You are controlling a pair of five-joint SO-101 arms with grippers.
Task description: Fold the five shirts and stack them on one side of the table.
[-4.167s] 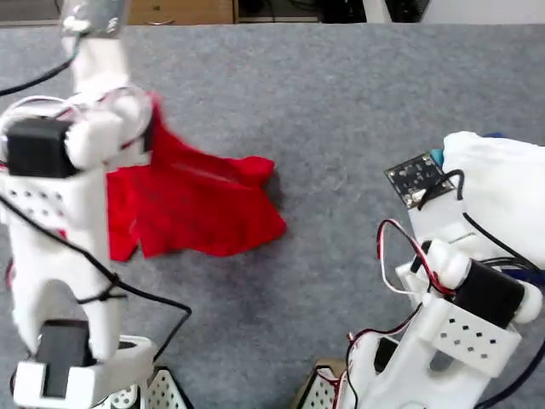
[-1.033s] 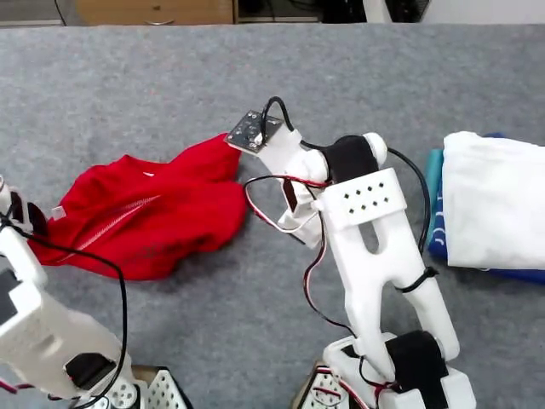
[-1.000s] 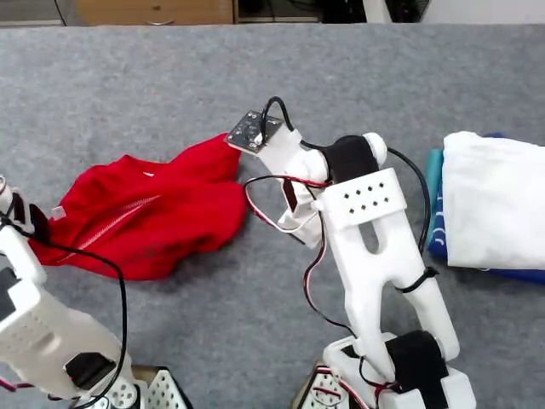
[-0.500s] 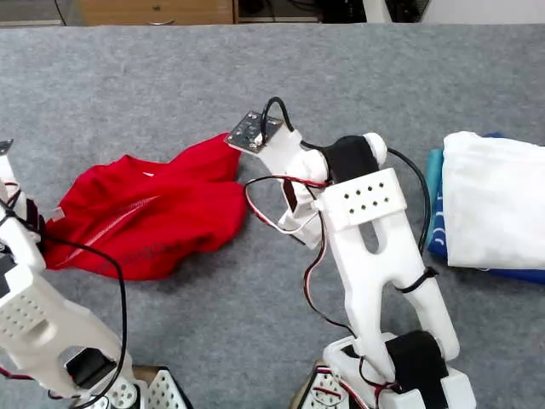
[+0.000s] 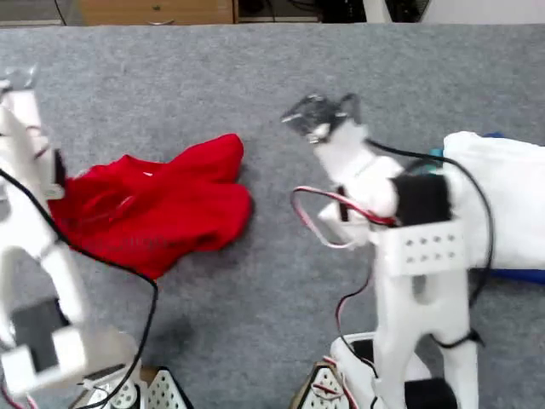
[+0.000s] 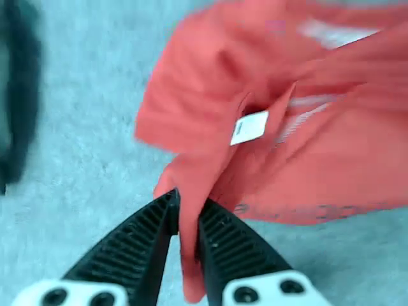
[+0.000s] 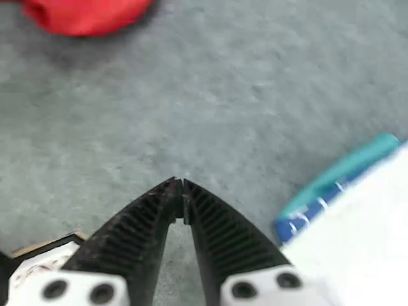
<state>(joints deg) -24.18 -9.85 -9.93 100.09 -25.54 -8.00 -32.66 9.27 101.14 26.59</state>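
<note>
One limp, light red shirt (image 5: 162,209), prob. sags w/ no stiffness: left gripper (image 6: 185,213) pinches a bunched fold, hem corner prob. better; right gripper (image 7: 183,194) pressed together, empty.

A crumpled red shirt (image 5: 162,213) is being carried by the grey table cover (image 5: 255,324), in the left half of the table. Its edge on the far left is being overlapped by the white left arm (image 5: 30,221). The right arm (image 5: 417,247) is being held over the middle, apart from the red shirt. At the right edge, a folded stack (image 5: 498,234) is being topped by a white shirt (image 5: 502,187), with blue and teal cloth under it.
</note>
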